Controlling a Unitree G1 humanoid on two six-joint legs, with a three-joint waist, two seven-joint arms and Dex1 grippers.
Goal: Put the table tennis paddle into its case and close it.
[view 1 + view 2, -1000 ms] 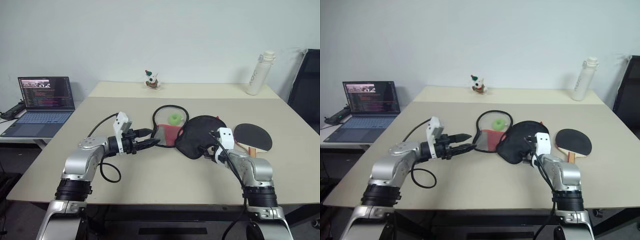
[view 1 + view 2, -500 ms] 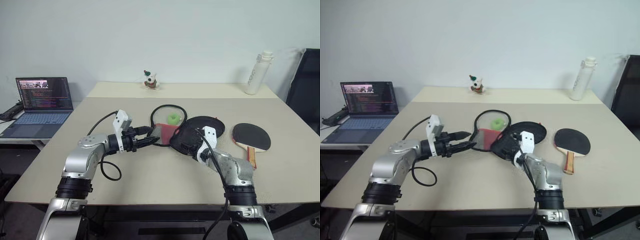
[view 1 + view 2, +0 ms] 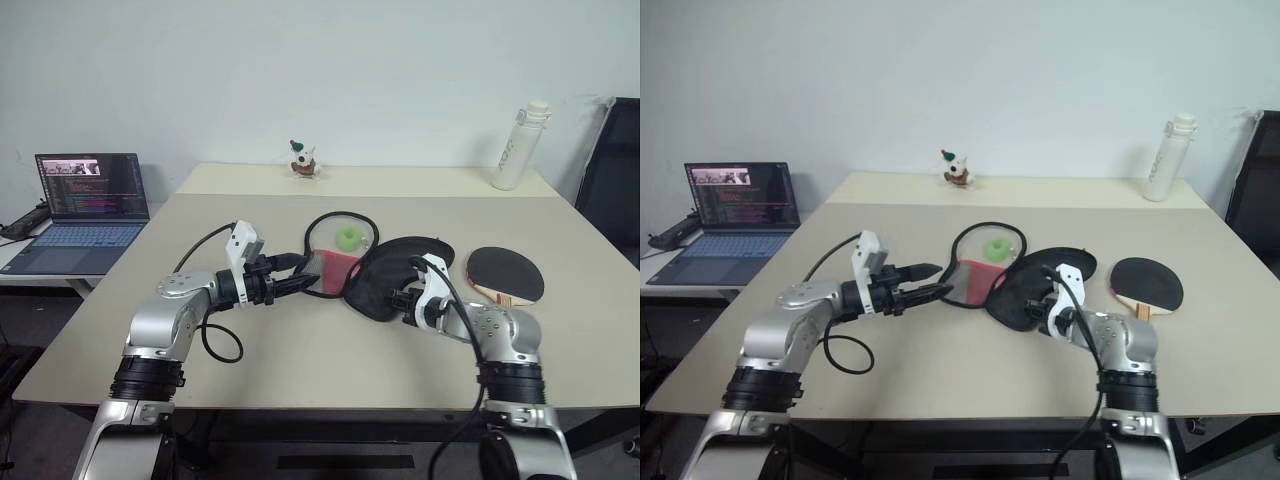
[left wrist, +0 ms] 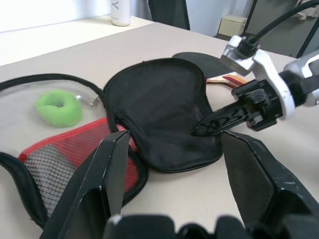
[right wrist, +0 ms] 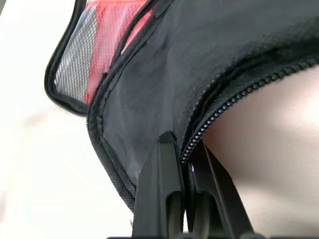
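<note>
**Case flap pinched, paddle waiting at three o'clock**

While the right gripper (image 5: 182,199) has its jaws clamped thin on the zipper edge of the case (image 3: 385,275), the left gripper (image 3: 295,285) hovers with jaws apart at the pouch's red mesh half. Soft fabric will sag and fold, so its rim is probably the best hold. On the tabletop (image 3: 300,350), at three o'clock of the case, lies the table tennis paddle (image 3: 507,272): stiff, light, best taken by its handle.

You face a plain pale wall (image 3: 300,70) behind two beige tables (image 3: 300,370) pushed together. To your far left an open laptop (image 3: 85,205) sits on a lower desk; a black chair (image 3: 615,170) stands at far right.
</note>
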